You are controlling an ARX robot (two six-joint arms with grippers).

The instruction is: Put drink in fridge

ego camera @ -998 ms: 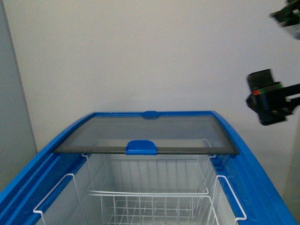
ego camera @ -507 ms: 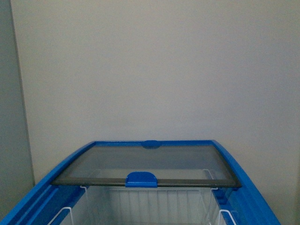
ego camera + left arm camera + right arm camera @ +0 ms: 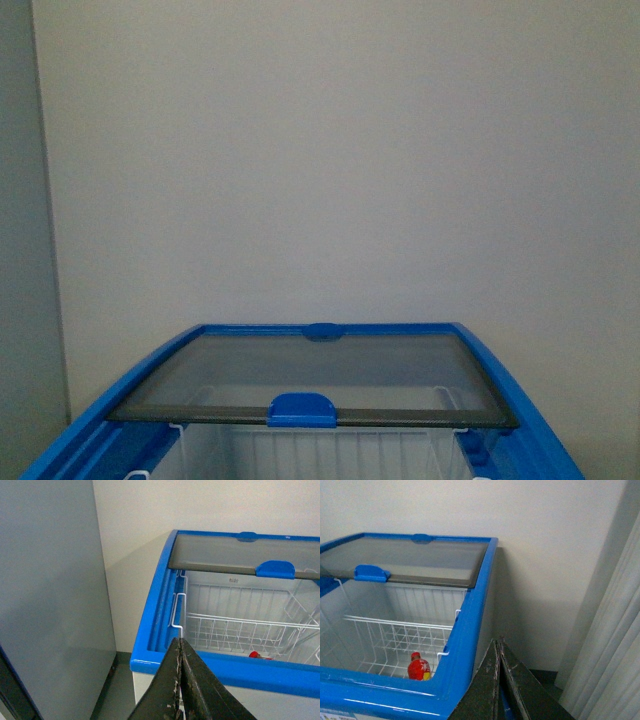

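Observation:
The fridge [image 3: 500, 375] is a white chest freezer with a blue rim. Its glass lid [image 3: 320, 375] with a blue handle [image 3: 302, 408] is slid to the far end, so the near part stands open. The drink [image 3: 419, 667], a red bottle with a red cap and yellow label, lies in the white wire basket [image 3: 395, 637] inside; its red cap also shows in the left wrist view [image 3: 255, 654]. My left gripper [image 3: 179, 641] is shut and empty, outside the fridge's near rim [image 3: 250, 672]. My right gripper [image 3: 497, 642] is shut and empty, outside the fridge's right rim [image 3: 470, 620].
A tall grey cabinet [image 3: 50, 595] stands close to the fridge's left side. A pale wall [image 3: 320, 150] is behind the fridge. A pale curtain [image 3: 615, 630] hangs to the right of the fridge. Neither arm shows in the front view.
The front view has tilted upward: the fridge has dropped lower in the picture and more wall shows. The right arm, seen at the right edge earlier, has left that view.

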